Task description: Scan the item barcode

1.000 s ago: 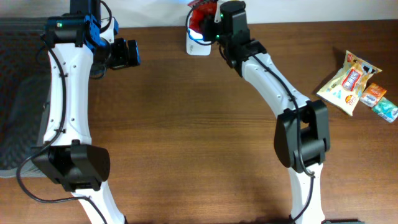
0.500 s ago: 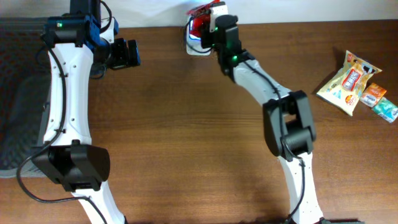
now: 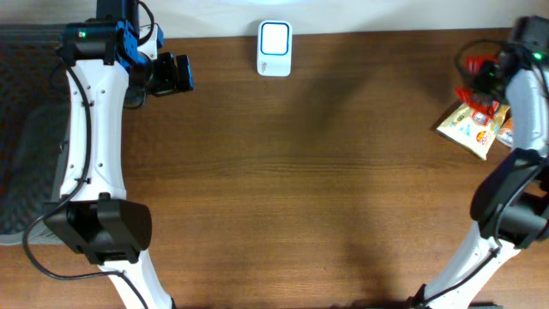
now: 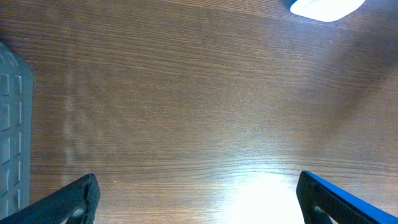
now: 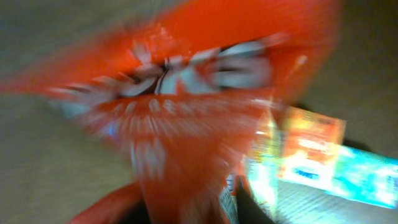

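Note:
The item, a red snack packet, hangs at the table's far right, just above the other snacks. It fills the blurred right wrist view and sits between the fingers of my right gripper. The blur hides whether the jaws still pinch it. The white barcode scanner lies at the back middle of the table, far from the packet. My left gripper hovers at the back left, open and holding nothing, over bare wood.
A yellow snack bag lies under the red packet with an orange packet and a teal one beside it. A dark grey crate stands at the table's left edge.
My right arm has swung fast from the scanner to the far right, carrying the red packet over the snack pile. The scanner now stands uncovered. The left arm has not moved.

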Motion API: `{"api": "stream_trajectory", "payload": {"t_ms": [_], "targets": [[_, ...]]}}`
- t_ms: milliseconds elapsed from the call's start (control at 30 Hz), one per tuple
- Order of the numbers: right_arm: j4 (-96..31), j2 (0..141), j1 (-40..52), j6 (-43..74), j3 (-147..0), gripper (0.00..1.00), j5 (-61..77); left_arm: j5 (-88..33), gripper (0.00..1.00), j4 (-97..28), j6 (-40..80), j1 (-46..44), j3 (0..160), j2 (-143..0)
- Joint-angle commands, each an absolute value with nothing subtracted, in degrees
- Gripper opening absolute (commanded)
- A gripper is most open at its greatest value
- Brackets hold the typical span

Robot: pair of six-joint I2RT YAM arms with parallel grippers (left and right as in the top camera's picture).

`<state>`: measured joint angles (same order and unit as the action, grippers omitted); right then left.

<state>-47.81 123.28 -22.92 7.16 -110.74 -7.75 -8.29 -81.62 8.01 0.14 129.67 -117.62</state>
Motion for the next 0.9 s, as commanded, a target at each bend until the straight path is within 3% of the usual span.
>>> {"api": "stream_trajectory", "payload": {"t_ms": [0, 67, 100, 133, 433, 567, 667, 800, 867], "targets": [[-49.25, 123.52, -25.58, 6.87, -109.38, 0.5, -7.99, -8.05, 0.99, -81.54, 8.54, 0.56, 130.17, -117.14], [-51.09, 123.02, -26.02, 6.87, -109.4, 0.66, -8.01, -8.05, 0.99, -81.54, 8.51, 0.56, 130.17, -117.14], [-52.23, 122.02, -26.0, 6.87, -109.4, 0.97, -8.01, -8.05, 0.99, -81.54, 8.54, 0.56, 130.17, -117.14], [-53.28, 120.62, -25.89, 6.9, -109.4, 0.99, -8.03, -8.05, 0.99, -81.54, 8.54, 0.56, 130.17, -117.14], [-64.18, 94.06, -22.74, 14.02, -108.12, 0.99, -4.29, -8.05, 0.99, -81.54, 8.51, 0.56, 130.17, -117.14], [-63.2, 77.03, -15.35, 15.27, -92.42, 0.99, -1.96, -8.05, 0.99, -81.56, 8.54, 0.56, 130.17, -117.14], [-64.73, 66.94, -8.97, 24.32, -81.58, 0.99, -1.43, -8.05, 0.99, -81.54, 8.51, 0.56, 130.17, -117.14], [-78.41, 62.74, -4.03, 25.17, -76.36, 0.99, -0.43, -8.05, 0.99, -81.54, 8.54, 0.56, 130.17, -117.14], [-78.85, 63.68, -4.03, 25.17, -76.36, 0.99, -0.43, -8.05, 0.99, -81.54, 8.54, 0.56, 130.17, -117.14]]}}
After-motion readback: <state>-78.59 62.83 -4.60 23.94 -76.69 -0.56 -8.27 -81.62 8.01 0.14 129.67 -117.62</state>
